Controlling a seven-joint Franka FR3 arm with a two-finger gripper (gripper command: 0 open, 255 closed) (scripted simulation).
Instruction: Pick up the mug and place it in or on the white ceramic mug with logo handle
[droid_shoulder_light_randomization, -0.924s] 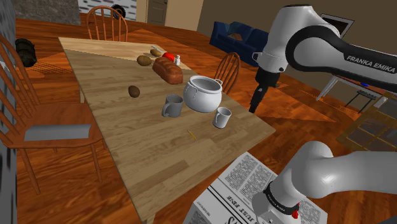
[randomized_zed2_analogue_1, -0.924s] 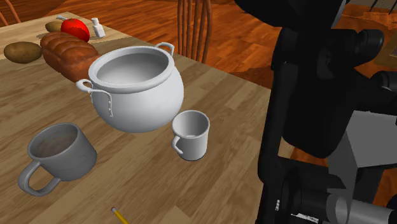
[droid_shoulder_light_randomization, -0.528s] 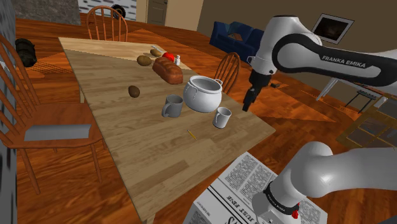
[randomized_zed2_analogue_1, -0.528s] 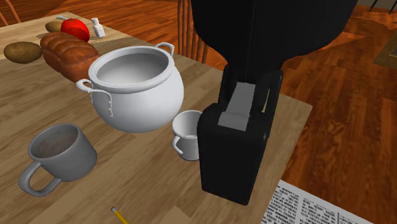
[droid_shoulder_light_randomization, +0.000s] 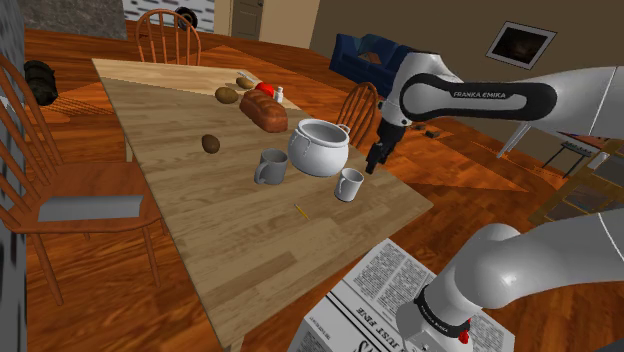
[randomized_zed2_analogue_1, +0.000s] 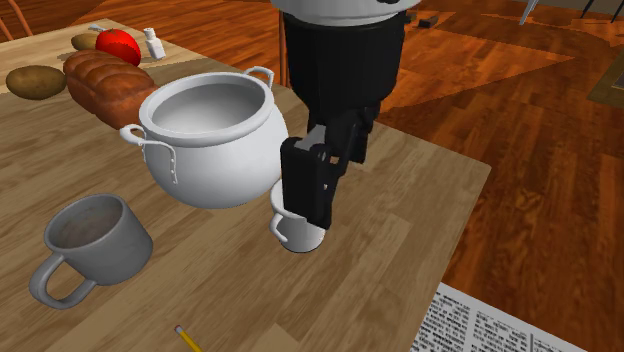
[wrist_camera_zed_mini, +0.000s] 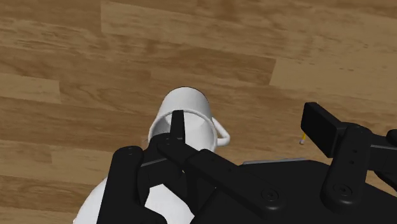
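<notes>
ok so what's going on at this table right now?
The Franka arm's gripper hovers with its fingers open just above the small white mug. The mug stands upright on the wooden table next to the white pot. Nothing is held. A grey mug stands on the pot's other side, toward the shoulder view's left, apart from the gripper. It looks like the approach to a grasp on the small white mug, not yet made.

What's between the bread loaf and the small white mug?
The white pot, standing between bread loaf and small white mug in the shoulder view.
</notes>
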